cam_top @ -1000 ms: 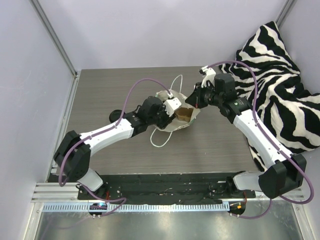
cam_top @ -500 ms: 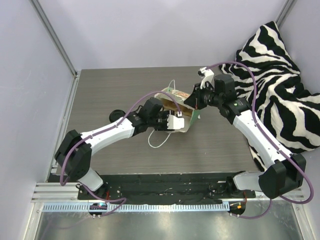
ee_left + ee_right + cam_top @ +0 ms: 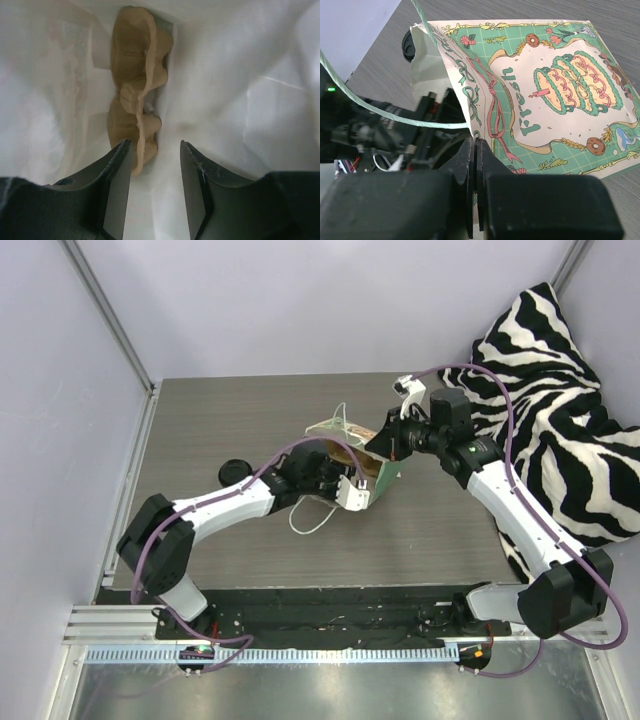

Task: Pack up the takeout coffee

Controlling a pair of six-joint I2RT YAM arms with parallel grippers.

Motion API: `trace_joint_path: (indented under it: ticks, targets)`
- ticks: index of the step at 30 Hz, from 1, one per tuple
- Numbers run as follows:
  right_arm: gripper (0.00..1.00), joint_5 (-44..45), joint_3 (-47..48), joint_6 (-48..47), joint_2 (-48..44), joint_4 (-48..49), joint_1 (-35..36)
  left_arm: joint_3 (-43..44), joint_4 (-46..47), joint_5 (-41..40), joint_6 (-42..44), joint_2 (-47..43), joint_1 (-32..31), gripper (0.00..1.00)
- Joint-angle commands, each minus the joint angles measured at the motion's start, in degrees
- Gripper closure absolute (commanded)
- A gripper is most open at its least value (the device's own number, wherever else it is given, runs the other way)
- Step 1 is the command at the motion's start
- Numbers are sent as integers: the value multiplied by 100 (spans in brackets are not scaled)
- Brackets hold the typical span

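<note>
We see the takeout coffee (image 3: 235,469) standing on the table (image 3: 200,410) outside and left of the bag (image 3: 560,90), nearer the left gripper (image 3: 154,150), which gapes empty inside beside the carrier (image 3: 132,75), while the right gripper (image 3: 475,150) pinches the bag's rim.

The bag (image 3: 560,85) I hold is mint green with a fine grid. It is printed with a green, cream and pink tiered cake, a pink ribbon, brown doughnuts and green lettering, and its inside is plain white. Its string handle (image 3: 395,115) is pale green. The moulded carrier (image 3: 135,80) is tan-brown. My left gripper (image 3: 154,150) and right gripper (image 3: 474,145) are dull black. The takeout coffee (image 3: 237,469) shows black from above. The table (image 3: 220,410) is dark grey-brown woodgrain, the cloth (image 3: 560,390) black-and-white zebra stripe, and my cables (image 3: 268,432) purple.
</note>
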Motion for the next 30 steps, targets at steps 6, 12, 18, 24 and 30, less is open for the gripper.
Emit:
trace_joint_path:
  ticks: [6,12,18,24,30]
  targets:
    - [99,-809,217,-383,-327,146,1,391,-57,207,922,443,148,51]
    - [99,-1275,323,-550,-239,5,1,488,91,357,975,776,236,50]
    - [99,-1539,463,-612,-134,-153,0,638,381,269,957,1329,394,50]
    - [99,-1741,595,-559,-37,-320,1,629,1110,-188,1054,1796,403,57]
    - [99,-1707,666,-585,-28,-382,-8,612,1392,-241,949,1885,421,90]
